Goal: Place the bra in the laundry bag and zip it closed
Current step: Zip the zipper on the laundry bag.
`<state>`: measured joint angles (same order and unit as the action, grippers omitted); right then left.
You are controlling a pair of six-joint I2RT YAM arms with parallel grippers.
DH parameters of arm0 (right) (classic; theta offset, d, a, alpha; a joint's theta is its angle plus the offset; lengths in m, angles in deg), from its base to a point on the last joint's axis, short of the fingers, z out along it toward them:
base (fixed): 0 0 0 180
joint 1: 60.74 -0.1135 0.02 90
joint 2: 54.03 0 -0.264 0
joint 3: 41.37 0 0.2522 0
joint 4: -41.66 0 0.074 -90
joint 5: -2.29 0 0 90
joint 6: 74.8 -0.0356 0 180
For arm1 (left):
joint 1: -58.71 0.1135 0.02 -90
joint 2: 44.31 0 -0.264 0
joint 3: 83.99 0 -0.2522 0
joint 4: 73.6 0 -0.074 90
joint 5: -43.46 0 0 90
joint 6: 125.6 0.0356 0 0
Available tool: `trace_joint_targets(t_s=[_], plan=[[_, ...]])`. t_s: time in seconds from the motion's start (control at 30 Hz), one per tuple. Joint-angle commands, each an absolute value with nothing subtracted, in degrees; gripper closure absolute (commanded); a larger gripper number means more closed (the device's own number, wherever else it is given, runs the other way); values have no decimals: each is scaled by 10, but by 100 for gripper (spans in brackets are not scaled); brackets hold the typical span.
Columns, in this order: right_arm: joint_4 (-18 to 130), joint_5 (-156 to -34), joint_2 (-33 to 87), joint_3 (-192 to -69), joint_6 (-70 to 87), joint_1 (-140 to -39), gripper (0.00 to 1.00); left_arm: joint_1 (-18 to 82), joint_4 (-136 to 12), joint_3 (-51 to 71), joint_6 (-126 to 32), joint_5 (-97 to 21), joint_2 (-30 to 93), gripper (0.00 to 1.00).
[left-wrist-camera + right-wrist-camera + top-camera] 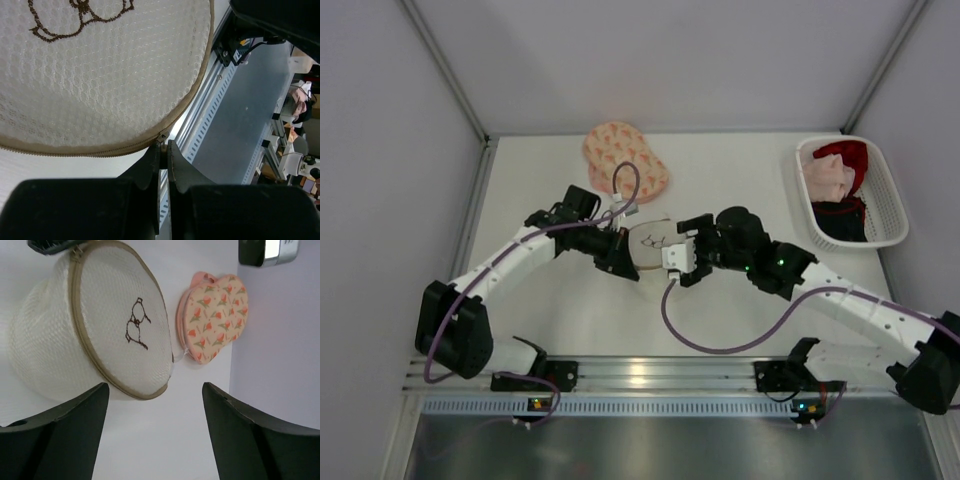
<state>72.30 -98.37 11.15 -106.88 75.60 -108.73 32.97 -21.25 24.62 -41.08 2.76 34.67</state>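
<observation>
At left claw (164, 148), clenched, tan zipper pull (162, 136) of round white mesh laundry bag (100, 75) is being pinched, probably as anchor; right claw (154, 386) is hanging released; peach tulip-print bra (215, 315) is lying beyond, unbagged.

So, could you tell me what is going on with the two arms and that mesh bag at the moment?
The left hand is pinched shut on the zip edge of the round mesh laundry bag. The right hand is open and holds nothing, facing the bag. The patterned bra lies on the table beyond the bag, not yet inside it. A basket of other clothes sits at the far right.
</observation>
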Motion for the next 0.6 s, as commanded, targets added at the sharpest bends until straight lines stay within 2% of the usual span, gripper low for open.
trace_joint_targets(t_s=[0.0,0.1,0.27,0.57], plan=[[769,-1027,54,-1089,719,-1120,22,314,-265,246,-444,48,338,100],[795,-1024,49,-1090,703,-1164,21,296,-274,238,-453,40,342,100],[802,-1000,99,-1109,688,-1220,37,280,-284,238,-474,38,344,100],[782,-968,165,-1128,693,-1229,52,257,-290,239,-480,30,343,100]])
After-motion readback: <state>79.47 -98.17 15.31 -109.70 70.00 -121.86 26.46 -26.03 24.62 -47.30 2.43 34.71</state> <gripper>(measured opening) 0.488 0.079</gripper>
